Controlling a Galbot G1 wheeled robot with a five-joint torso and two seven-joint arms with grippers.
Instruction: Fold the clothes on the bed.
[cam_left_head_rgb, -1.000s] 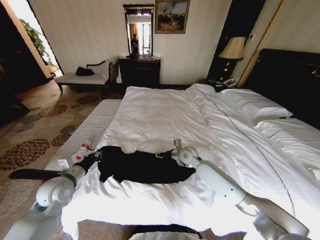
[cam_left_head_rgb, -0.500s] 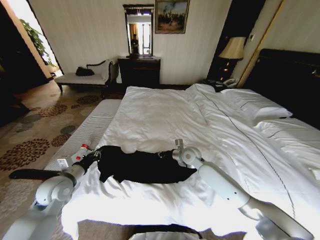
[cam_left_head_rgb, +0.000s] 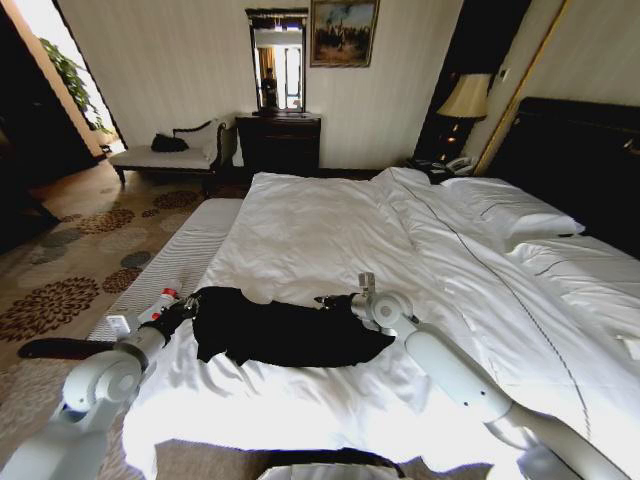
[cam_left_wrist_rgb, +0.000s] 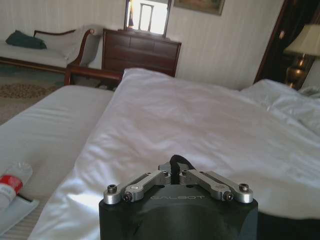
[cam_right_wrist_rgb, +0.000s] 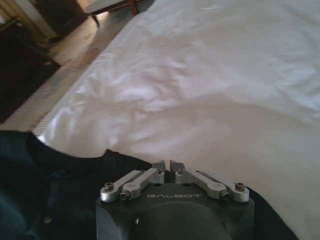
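Observation:
The clothes, a black T-shirt (cam_left_head_rgb: 275, 333), lie crumpled in a long strip across the near part of the bed (cam_left_head_rgb: 330, 230). My left gripper (cam_left_head_rgb: 190, 303) is at the shirt's left end. In the left wrist view that gripper (cam_left_wrist_rgb: 175, 171) is shut with a fold of black fabric (cam_left_wrist_rgb: 176, 160) pinched between its tips. At the shirt's right end my right gripper (cam_left_head_rgb: 328, 299) is just above the far edge. The right wrist view shows it (cam_right_wrist_rgb: 168, 166) shut, with the black shirt (cam_right_wrist_rgb: 55, 170) under it on the white sheet (cam_right_wrist_rgb: 225, 75).
A small white-and-red bottle (cam_left_head_rgb: 160, 303) lies on the pale striped bench (cam_left_head_rgb: 170, 265) beside the bed's left edge. Pillows (cam_left_head_rgb: 510, 210) and the dark headboard (cam_left_head_rgb: 580, 160) are at the right. A chaise (cam_left_head_rgb: 170, 155) and a dresser (cam_left_head_rgb: 278, 143) stand by the far wall.
My right gripper has closed and risen a little. The left gripper has barely moved.

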